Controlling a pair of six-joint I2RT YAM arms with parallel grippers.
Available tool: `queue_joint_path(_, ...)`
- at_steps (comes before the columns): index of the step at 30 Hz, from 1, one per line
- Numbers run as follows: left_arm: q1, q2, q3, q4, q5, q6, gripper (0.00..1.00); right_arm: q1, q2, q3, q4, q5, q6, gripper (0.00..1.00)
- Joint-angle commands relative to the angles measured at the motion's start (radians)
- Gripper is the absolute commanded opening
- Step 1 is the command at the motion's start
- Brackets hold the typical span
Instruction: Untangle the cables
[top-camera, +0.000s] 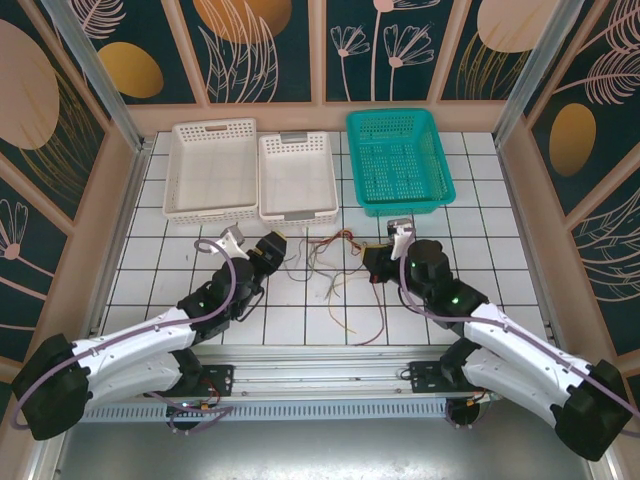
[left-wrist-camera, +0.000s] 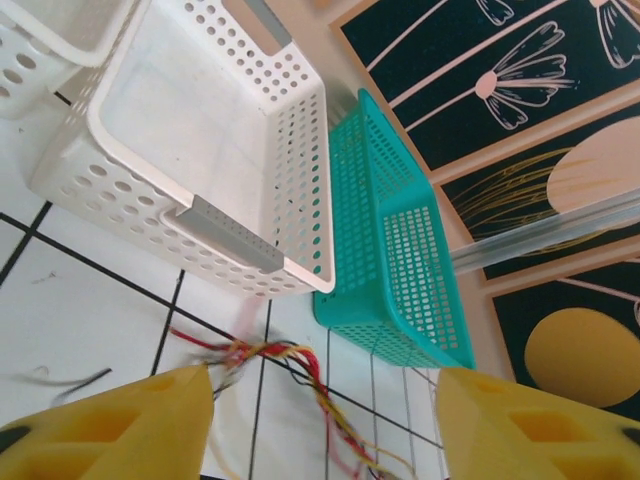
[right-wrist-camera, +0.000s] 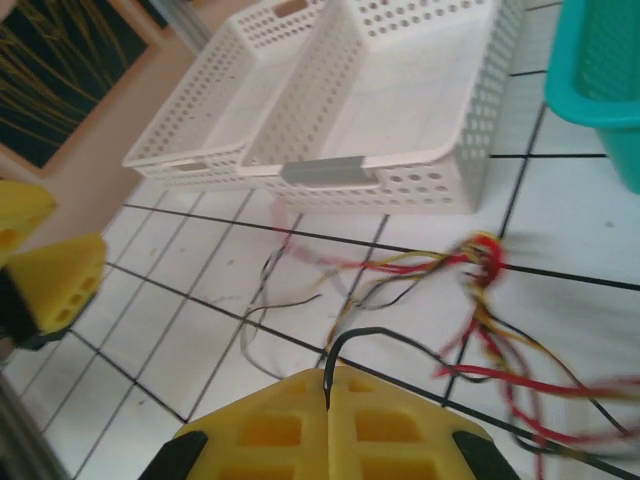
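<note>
The tiled counter (top-camera: 480, 200) carries 2 white baskets (top-camera: 210, 170) and a teal basket (top-camera: 400, 160) along its far edge. The left fingers (left-wrist-camera: 130, 420) are spread wide, empty, facing the knot. The right fingers (right-wrist-camera: 270, 420) are pressed together, pinching 1 black strand (right-wrist-camera: 329, 365). The cables (top-camera: 338, 243) lie tangled mid-counter, near the baskets. Separation looks barely begun; next, the left should pin the knot while the right draws its strand free.

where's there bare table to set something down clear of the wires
free: tiles left of the left arm, in front of the white baskets; tiles right of the right arm, near the teal basket. crowded: the middle between the arms, where the cables sprawl.
</note>
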Motion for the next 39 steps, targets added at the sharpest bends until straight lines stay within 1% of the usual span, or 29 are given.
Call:
queue_joint_path(1,0.001,0.004,-0.018,0.012,0.019,0.021,0.69,-0.005,-0.027,0.056,0.033,-0.116,-0.028,0.0)
queue_joint_path(3,0.001,0.031,-0.011,0.045,0.067,0.038,0.74,-0.005,-0.02,0.07,0.039,-0.157,-0.035,0.0)
queue_joint_path(7,0.001,0.109,0.01,0.117,0.172,0.065,0.79,-0.005,-0.009,0.095,0.052,-0.198,-0.019,0.0)
queue_joint_path(13,0.001,0.182,0.02,0.2,0.279,0.082,0.8,-0.007,-0.012,0.149,0.047,-0.196,-0.018,0.0)
queue_joint_path(22,0.001,0.219,0.004,0.32,0.42,0.13,0.79,-0.052,0.067,0.199,0.069,-0.18,-0.005,0.0)
queue_joint_path(25,-0.001,0.228,-0.016,0.372,0.497,0.155,0.79,-0.087,0.082,0.212,0.076,-0.199,0.011,0.0)
queue_joint_path(29,-0.001,0.236,-0.051,0.453,0.645,0.204,0.81,-0.131,0.104,0.24,0.078,-0.227,0.029,0.0)
queue_joint_path(33,0.0,0.258,-0.058,0.444,0.774,0.26,0.83,-0.156,0.13,0.268,0.075,-0.25,0.04,0.0)
queue_joint_path(35,-0.002,0.27,-0.065,0.438,0.817,0.278,0.84,-0.157,0.14,0.278,0.074,-0.251,0.043,0.0)
queue_joint_path(39,-0.005,0.285,-0.069,0.381,0.835,0.316,0.84,-0.156,0.151,0.309,0.068,-0.261,0.054,0.0)
